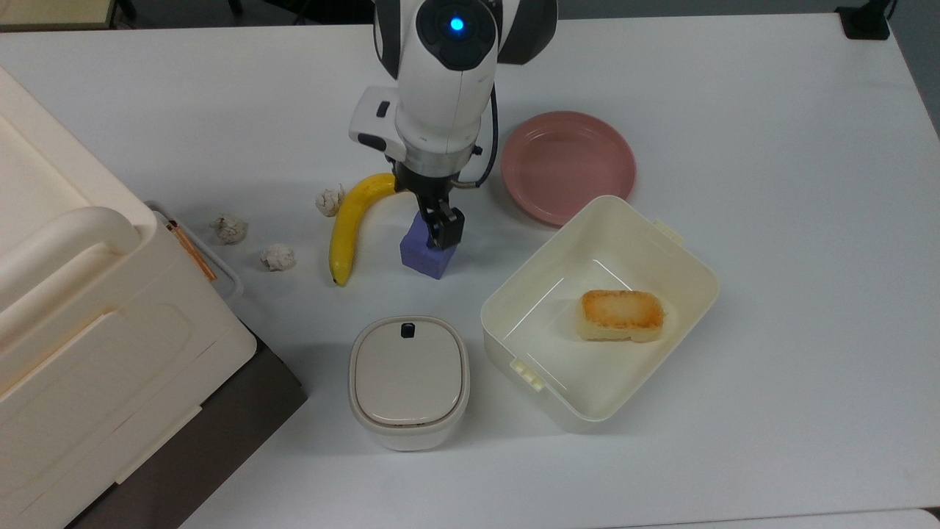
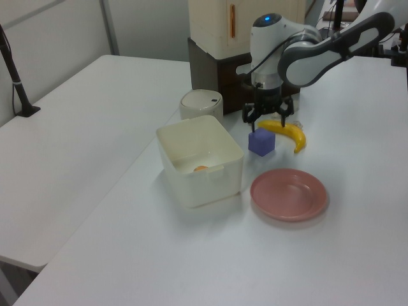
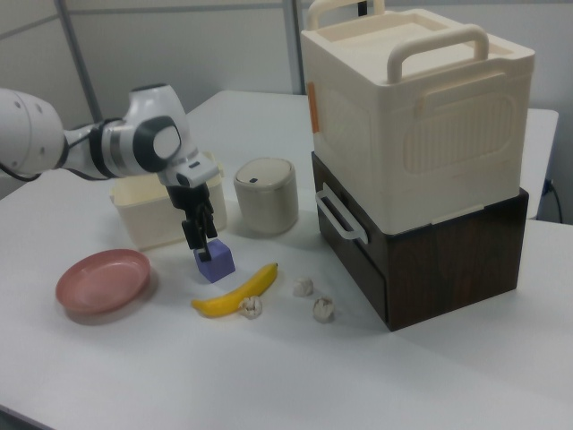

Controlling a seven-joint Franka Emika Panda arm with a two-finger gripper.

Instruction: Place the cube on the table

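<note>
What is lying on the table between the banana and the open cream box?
The purple-blue cube stands there on the white table, between the banana and the cream box, with the open pincer just above it; the top view shows this.

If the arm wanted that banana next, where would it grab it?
Probably the banana at its thick middle, from straight above, the hand closing across its narrow width. It lies flat on the table; the cube beside it leaves room.
</note>
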